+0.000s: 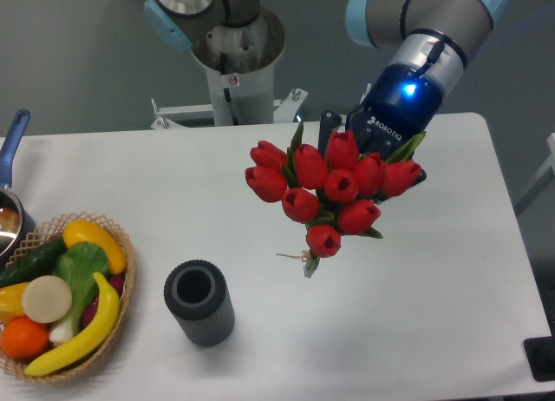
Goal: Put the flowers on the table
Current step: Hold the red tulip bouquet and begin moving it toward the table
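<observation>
Fixed camera: flowers point(334, 188) up in air over table point(451, 279), right of centre, well clear of vase point(199, 303). Gripper point(360, 149) mostly hidden behind blooms (seems clamped on bunch, fingers not visible). Lift looks done; lowering and release left.

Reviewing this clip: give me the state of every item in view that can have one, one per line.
flowers: lifted above the table, blooms toward the camera, stems tied with string
gripper: behind the blooms, fingers hidden, apparently holding the bunch
vase: upright, empty
basket: filled with fruit and vegetables
pot: at left edge, mostly cropped
table: flowers not yet on it
</observation>
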`<state>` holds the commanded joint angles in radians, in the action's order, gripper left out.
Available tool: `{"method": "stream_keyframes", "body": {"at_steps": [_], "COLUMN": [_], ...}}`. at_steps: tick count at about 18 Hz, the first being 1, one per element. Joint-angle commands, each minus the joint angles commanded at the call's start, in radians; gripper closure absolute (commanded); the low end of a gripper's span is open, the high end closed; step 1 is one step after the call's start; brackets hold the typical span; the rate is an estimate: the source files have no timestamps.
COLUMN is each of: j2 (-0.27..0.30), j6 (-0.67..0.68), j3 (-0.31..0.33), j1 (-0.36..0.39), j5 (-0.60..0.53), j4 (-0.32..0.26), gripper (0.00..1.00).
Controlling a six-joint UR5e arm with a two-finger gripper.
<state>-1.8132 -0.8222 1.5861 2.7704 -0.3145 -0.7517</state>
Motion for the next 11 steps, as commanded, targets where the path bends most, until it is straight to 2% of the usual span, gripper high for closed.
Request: {"method": "stream_keyframes", "body": {"at_steps": [11], "j2": [0.002], "j6": [0.002], "j3": [-0.011], "j1": [-0.003], "j5": [-0.043], "j4": [0.0], "gripper": [0.67]}}
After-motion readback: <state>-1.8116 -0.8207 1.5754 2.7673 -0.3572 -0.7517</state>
